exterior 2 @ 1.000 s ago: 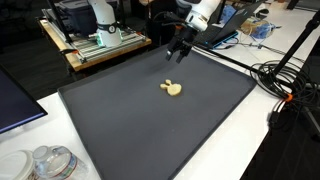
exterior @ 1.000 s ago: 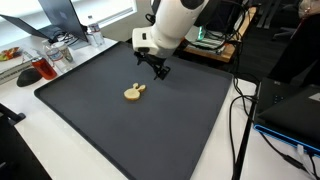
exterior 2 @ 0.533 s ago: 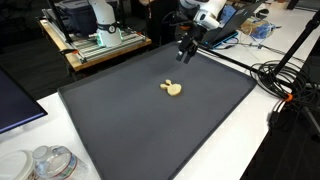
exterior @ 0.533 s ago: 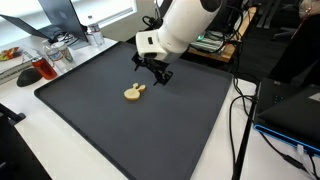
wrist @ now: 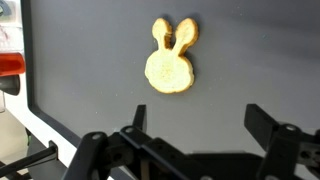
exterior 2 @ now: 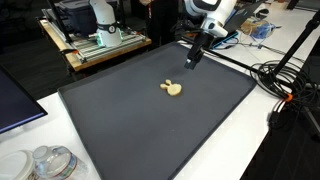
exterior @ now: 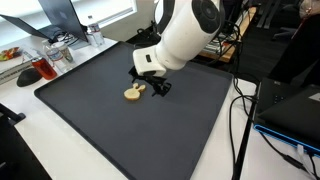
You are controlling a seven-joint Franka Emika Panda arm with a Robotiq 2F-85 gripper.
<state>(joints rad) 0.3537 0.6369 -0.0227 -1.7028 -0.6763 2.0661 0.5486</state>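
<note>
A tan rabbit-head-shaped piece (exterior: 134,93) lies flat on the dark grey mat (exterior: 130,135), seen in both exterior views (exterior 2: 172,88). My gripper (exterior: 150,86) hangs open just beside and above it, touching nothing. In an exterior view the gripper (exterior 2: 192,60) sits behind the piece, towards the mat's far edge. The wrist view looks down on the rabbit piece (wrist: 170,65), ears pointing up, ahead of the gripper (wrist: 197,115), whose two dark fingers stand wide apart with only bare mat (wrist: 90,60) between them.
White table around the mat. Cables (exterior: 240,110) and a black box (exterior: 290,110) lie at one side. A red can (exterior: 40,68) and a laptop (exterior: 60,15) stand at a corner. Clear jars (exterior 2: 45,163) sit near the front; a wooden bench with equipment (exterior 2: 100,40) behind.
The arm has swung and the wrist has turned, bringing the open gripper lower and closer to the rabbit piece. The piece has not moved.
</note>
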